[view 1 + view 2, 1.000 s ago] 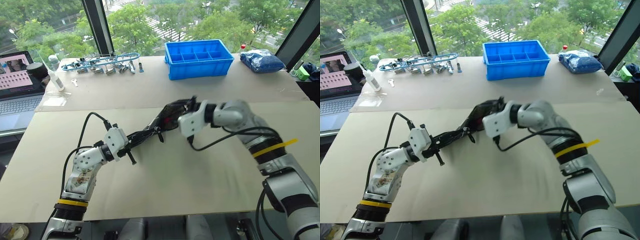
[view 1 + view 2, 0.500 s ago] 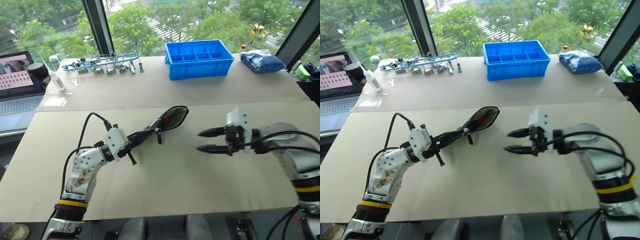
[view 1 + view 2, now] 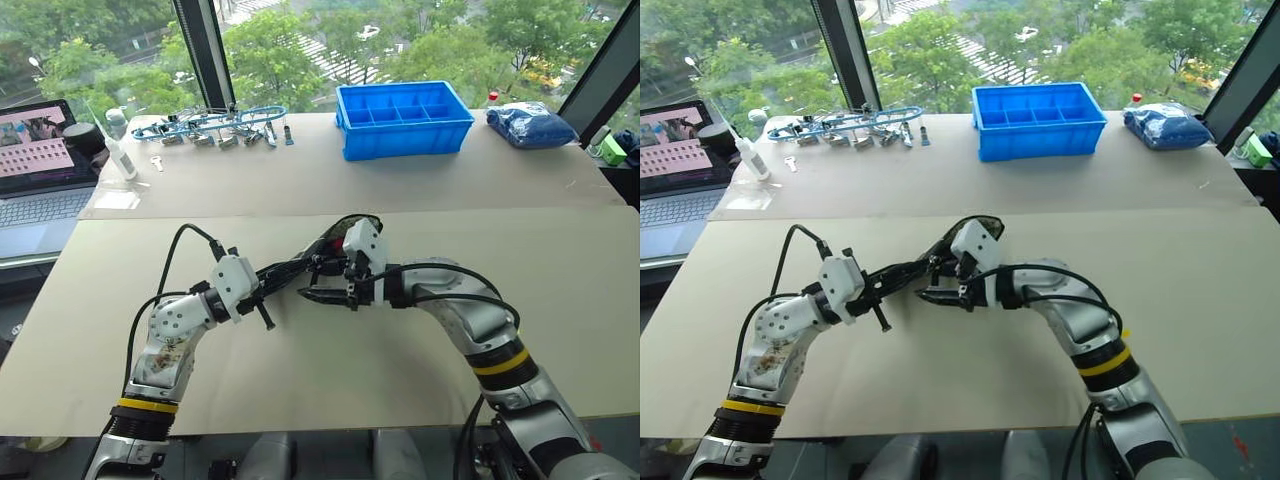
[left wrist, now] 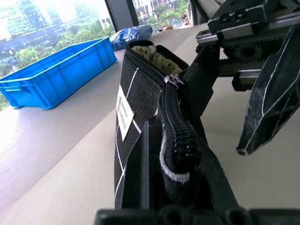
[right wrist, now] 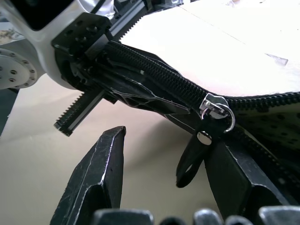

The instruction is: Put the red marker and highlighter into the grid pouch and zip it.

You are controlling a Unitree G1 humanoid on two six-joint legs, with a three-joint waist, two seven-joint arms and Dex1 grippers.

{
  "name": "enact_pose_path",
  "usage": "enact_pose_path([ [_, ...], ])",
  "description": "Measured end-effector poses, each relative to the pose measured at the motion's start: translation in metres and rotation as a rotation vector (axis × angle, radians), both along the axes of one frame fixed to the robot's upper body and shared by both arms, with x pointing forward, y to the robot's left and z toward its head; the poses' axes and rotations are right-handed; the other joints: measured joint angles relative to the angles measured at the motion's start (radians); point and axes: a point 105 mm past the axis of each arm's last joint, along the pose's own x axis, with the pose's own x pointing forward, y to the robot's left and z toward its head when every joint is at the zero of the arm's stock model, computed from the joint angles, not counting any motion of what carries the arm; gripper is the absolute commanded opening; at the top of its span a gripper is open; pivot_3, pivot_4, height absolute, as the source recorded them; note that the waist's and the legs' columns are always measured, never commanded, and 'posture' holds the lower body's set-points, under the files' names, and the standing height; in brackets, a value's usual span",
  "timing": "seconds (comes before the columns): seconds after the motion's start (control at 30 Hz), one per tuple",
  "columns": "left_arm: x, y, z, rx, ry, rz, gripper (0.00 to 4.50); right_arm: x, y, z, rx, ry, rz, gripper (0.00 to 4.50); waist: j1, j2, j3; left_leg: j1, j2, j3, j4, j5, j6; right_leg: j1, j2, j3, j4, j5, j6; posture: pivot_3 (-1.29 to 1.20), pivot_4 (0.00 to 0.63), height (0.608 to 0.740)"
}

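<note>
Left gripper [image 3: 268,287] jaws clamped, level; right gripper [image 3: 322,279] jaws apart, pointing left.

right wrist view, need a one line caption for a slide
Open right gripper closes in on the zipper pull of the grid pouch, its end clamped in the left gripper.

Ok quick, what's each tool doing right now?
Left tool: shut on the grid pouch.
Right tool: open beside the zipper pull, holding nothing.
</note>
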Motion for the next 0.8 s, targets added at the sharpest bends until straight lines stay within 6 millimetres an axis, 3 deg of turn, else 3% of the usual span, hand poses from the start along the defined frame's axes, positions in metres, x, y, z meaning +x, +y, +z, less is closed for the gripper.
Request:
enact_pose_path([
  [0.03, 0.0, 0.0, 0.0, 0.0, 0.0, 0.001, 0.0, 0.001, 0.001, 0.0, 0.0, -0.001, 0.0, 2.15, 0.0, 0.0, 0.0, 0.0, 0.0, 0.0, 0.0, 0.0, 0.0, 0.0, 0.0, 0.0, 0.0, 0.0, 0.0, 0.0, 0.15, 0.74],
  [0.23, 0.0, 0.0, -0.001, -0.002, 0.002, 0.003, 0.0, 0.001, -0.005, -0.001, -0.02, -0.003, 0.007, 0.01, 0.0, 0.0, 0.0, 0.0, 0.0, 0.0, 0.0, 0.0, 0.0, 0.0, 0.0, 0.0, 0.0, 0.0, 0.0, 0.0, 0.15, 0.74],
  [0.5, -0.002, -0.003, -0.003, -0.006, 0.008, -0.008, 0.0, 0.011, -0.032, 0.0, -0.073, -0.036, -0.04, 0.01, 0.0, 0.0, 0.0, 0.0, 0.0, 0.0, 0.0, -0.001, 0.001, 0.0, 0.0, 0.0, 0.0, 0.0, 0.0, 0.0, 0.15, 0.74],
  [0.6, -0.002, -0.005, -0.004, -0.004, 0.012, -0.012, 0.0, 0.032, -0.068, -0.008, -0.174, -0.085, -0.157, 0.01, 0.004, 0.0, 0.0, 0.0, 0.0, 0.0, 0.0, -0.001, 0.001, 0.0, 0.0, 0.0, 0.0, 0.0, 0.0, 0.0, 0.15, 0.74],
  [0.73, -0.003, -0.004, -0.006, -0.002, 0.016, -0.011, 0.0, 0.066, -0.141, 0.004, -0.312, -0.196, -0.377, 0.01, 0.006, 0.0, 0.0, -0.001, -0.001, 0.001, 0.0, -0.001, 0.001, 0.0, 0.0, 0.0, -0.001, 0.0, 0.0, 0.0, 0.15, 0.74],
  [0.8, -0.004, -0.009, -0.005, -0.005, 0.012, -0.029, 0.0, 0.073, -0.144, 0.014, -0.306, -0.245, -0.383, 0.01, -0.008, 0.0, 0.0, 0.0, 0.001, 0.001, -0.001, 0.0, 0.001, 0.0, 0.0, 0.0, -0.001, 0.0, 0.0, 0.0, 0.15, 0.74],
])
